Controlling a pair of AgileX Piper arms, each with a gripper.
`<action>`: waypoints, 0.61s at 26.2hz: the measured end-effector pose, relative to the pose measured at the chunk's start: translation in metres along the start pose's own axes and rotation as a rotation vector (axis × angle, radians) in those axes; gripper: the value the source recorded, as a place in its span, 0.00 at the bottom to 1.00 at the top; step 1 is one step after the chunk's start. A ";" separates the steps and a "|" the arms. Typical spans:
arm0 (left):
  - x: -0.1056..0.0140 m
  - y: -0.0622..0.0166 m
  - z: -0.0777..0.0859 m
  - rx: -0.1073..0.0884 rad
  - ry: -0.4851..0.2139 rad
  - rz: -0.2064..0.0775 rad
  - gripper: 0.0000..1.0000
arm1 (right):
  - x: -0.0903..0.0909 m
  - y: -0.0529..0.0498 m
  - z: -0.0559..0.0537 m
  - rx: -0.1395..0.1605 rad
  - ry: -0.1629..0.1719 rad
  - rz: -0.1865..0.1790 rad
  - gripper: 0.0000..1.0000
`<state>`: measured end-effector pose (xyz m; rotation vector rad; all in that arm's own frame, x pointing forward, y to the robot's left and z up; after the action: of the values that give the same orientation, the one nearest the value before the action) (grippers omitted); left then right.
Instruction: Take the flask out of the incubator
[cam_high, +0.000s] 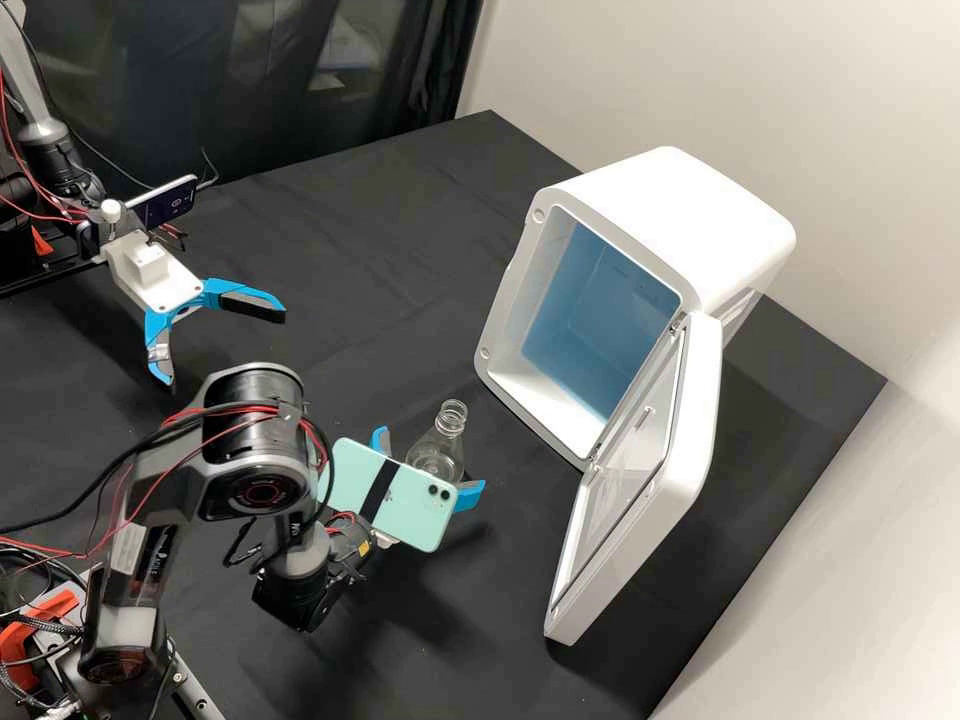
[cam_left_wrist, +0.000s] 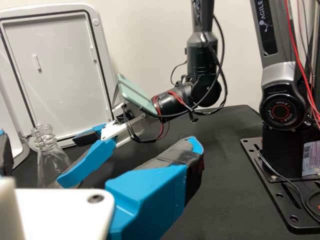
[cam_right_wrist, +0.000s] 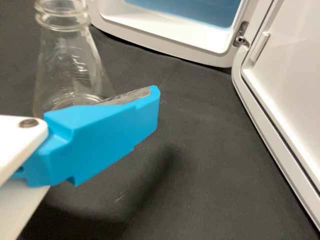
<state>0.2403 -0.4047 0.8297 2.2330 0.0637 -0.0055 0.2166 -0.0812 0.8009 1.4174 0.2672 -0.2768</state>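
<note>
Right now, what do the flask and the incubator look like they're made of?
The flask: clear and glossy, the bench showing through it; glass or clear plastic, I cannot tell which. The incubator: smooth white moulded shell with rounded corners, likely plastic, and a pale blue lining inside, also plastic-looking.

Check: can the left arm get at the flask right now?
Probably not cleanly: the right gripper sits around the flask on the bench, crowding its sides. The left gripper hangs open, well apart from it.
</note>
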 end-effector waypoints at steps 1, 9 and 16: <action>-0.001 -0.0020 0.001 0.007 -0.001 -0.004 1.00 | -0.004 0.000 -0.002 -0.005 0.003 0.000 1.00; -0.005 -0.0127 0.013 0.032 0.039 0.000 1.00 | -0.016 0.004 0.003 0.085 0.001 0.004 1.00; -0.009 -0.0173 0.018 0.036 0.073 -0.014 1.00 | -0.017 0.004 0.004 0.099 -0.001 0.006 1.00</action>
<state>0.2309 -0.4088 0.8052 2.2684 0.1204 0.0681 0.2025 -0.0837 0.8112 1.5152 0.2513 -0.2893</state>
